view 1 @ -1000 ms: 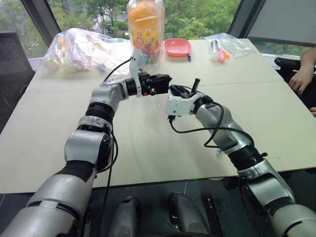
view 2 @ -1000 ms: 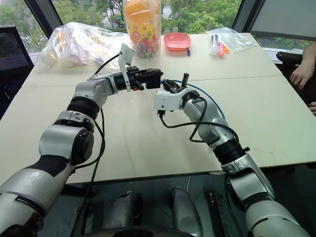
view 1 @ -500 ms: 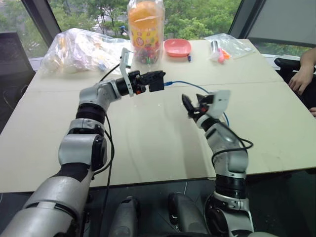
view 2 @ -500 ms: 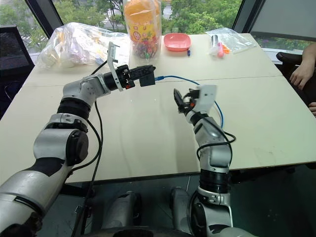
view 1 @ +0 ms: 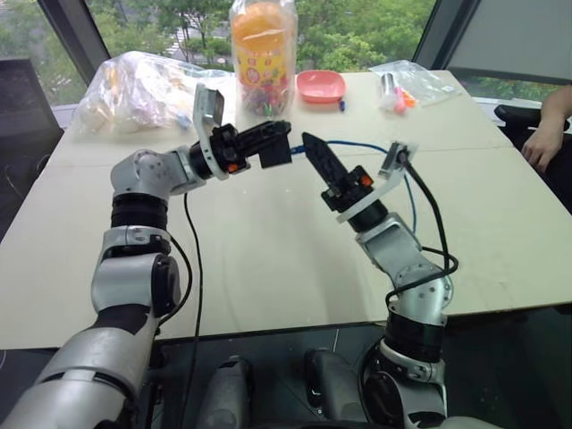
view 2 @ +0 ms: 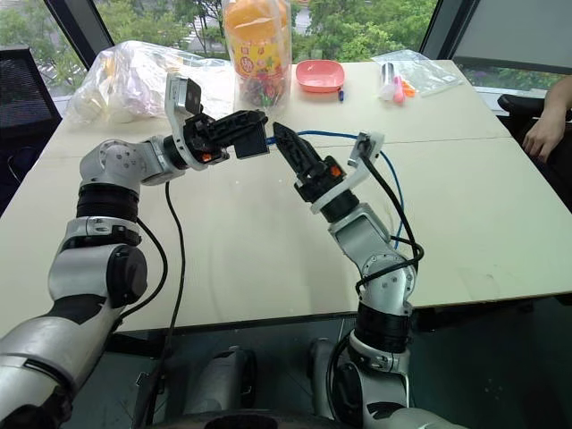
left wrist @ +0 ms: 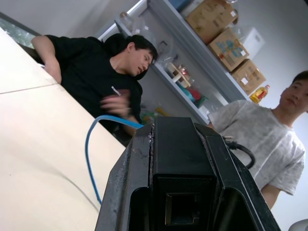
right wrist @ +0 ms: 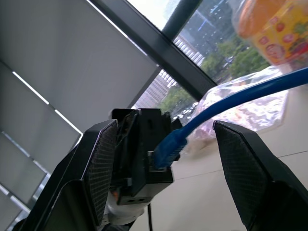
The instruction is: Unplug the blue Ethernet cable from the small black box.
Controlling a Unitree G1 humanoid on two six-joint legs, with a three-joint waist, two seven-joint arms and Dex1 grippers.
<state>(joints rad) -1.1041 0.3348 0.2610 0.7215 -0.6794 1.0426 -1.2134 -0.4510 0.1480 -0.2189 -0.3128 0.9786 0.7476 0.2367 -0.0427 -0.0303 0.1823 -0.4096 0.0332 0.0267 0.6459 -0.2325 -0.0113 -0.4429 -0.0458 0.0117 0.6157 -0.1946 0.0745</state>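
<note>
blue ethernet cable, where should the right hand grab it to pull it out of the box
Grip the blue Ethernet cable at its plug, right where it enters the small black box held by the left hand. Come in along the cord's line, one finger each side, since the cord itself is thin and bends.

Both arms are raised over the table. The left tool (view 1: 273, 143) reaches rightward from a bent elbow, fingers clamped tight on the small black box (view 1: 275, 148). Facing it at close range, the right tool (view 1: 320, 161) points up and to the left from a sharply folded arm, its fingers (right wrist: 98, 163) spread apart, gripping nothing.
</note>
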